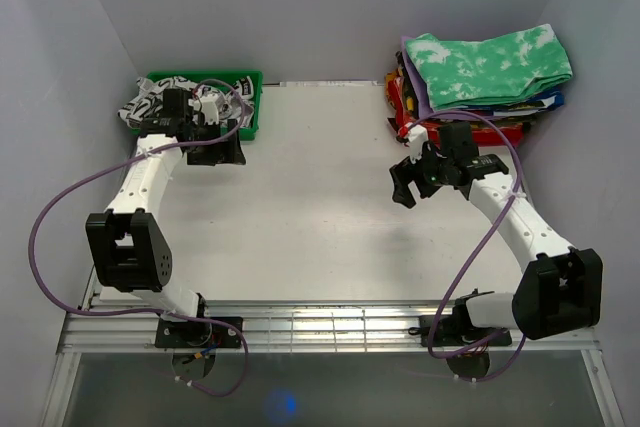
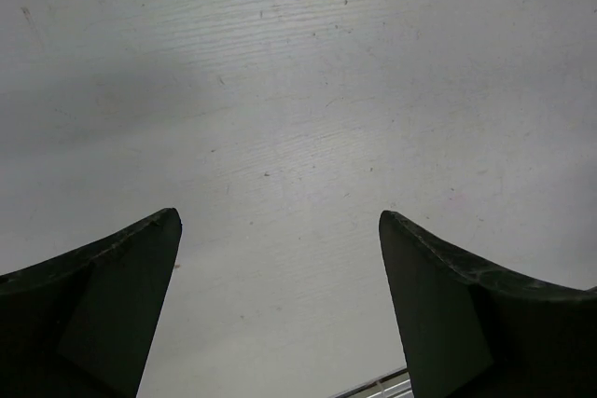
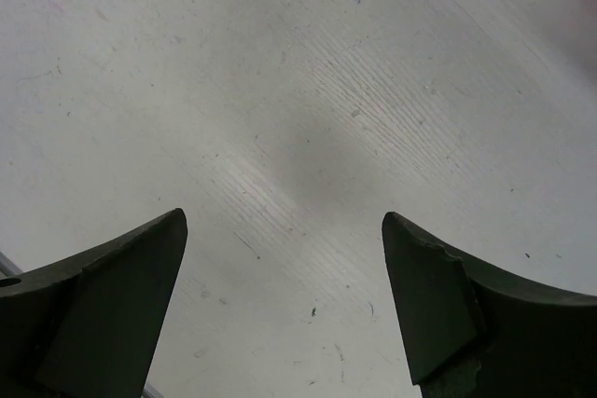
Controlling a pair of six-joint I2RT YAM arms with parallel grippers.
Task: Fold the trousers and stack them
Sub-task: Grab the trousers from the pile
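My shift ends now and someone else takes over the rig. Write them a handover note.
The left gripper is open and empty over bare table, by the green bin.
The right gripper is open and empty too, near the stack of folded clothes.
The trousers lie crumpled in the bin, not yet folded.
Left to do: lift them out, fold them, stack them.

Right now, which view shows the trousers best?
Top external: the trousers lie bunched in the green bin at far left, partly hidden by the left arm. Both wrist views show only table.
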